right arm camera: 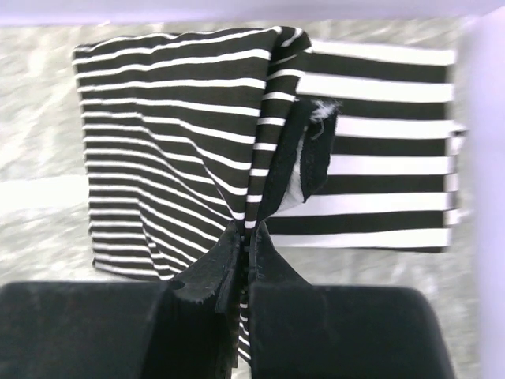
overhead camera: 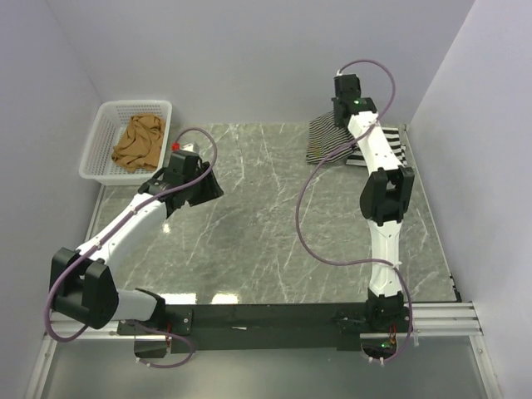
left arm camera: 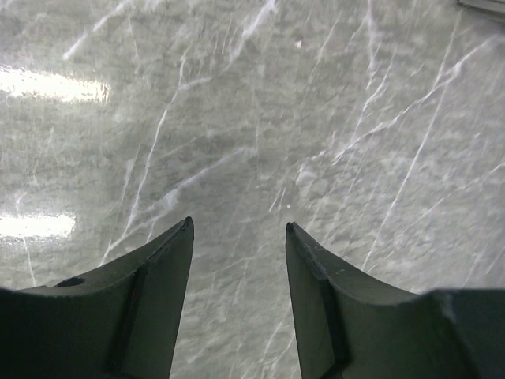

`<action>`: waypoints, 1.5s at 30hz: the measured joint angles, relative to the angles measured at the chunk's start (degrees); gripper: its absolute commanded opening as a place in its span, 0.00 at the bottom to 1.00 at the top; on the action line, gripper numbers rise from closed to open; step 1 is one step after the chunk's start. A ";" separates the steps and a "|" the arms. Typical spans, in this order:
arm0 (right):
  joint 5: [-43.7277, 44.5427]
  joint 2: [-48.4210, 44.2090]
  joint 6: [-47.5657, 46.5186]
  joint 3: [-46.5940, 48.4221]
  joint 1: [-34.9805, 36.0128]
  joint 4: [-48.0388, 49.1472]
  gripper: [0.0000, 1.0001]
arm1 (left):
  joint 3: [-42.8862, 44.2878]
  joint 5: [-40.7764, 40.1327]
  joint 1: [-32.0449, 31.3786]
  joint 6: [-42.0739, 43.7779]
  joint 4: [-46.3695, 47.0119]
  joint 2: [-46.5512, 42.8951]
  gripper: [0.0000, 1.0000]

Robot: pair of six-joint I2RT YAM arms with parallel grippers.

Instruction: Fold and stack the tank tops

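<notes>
The thin-striped tank top (right arm camera: 166, 142) is pinched at a raised fold by the right hand (right arm camera: 245, 234), whose fingers are closed tight on the cloth. A dark bound edge, probably an armhole or neckline, is seen bunched just beyond the fingertips. The garment is found at the far right corner of the counter (overhead camera: 266, 216), drawn up into a ridge where it is held, with the rest hanging. Beside it, and apparently partly under its edge, the bold-striped tank top (right arm camera: 379, 158) is laid flat next to the right wall. The tan-brown tank top (overhead camera: 140, 143) is seen crumpled in the white mesh basket (overhead camera: 93, 154) at the far left corner, well apart from the other two.

All three are judged to be light, limp and thin: no shape will be kept when they are lifted, and layers can be expected to drag along together. A grip is best taken at a hem, strap or bound edge, where the cloth is thicker and a single layer can be separated. With the striped pair overlapping, the lower one is likely to be shifted if the upper one is pulled sideways.

The left hand (left arm camera: 239, 229) is held half open, with nothing between its fingers, above bare marble near the basket. The basket wall must be cleared before the tan piece can be reached, and the right arm's purple cable (overhead camera: 301, 224) is hung in a loop over the middle of the counter.
</notes>
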 measured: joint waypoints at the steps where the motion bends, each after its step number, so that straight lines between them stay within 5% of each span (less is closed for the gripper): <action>1: 0.07 0.00 -0.96 0.59 -0.72 -0.15 0.00 | 0.07 0.37 0.00 0.46 -0.26 0.33 0.55; 25: 0.63 0.57 -7.45 4.70 -6.38 2.64 0.00 | 0.39 6.91 3.85 4.83 -1.18 9.53 0.50; 45: -0.94 -3.41 -3.93 -2.34 -11.17 5.88 0.00 | 0.39 8.35 4.17 4.83 -1.14 10.10 0.49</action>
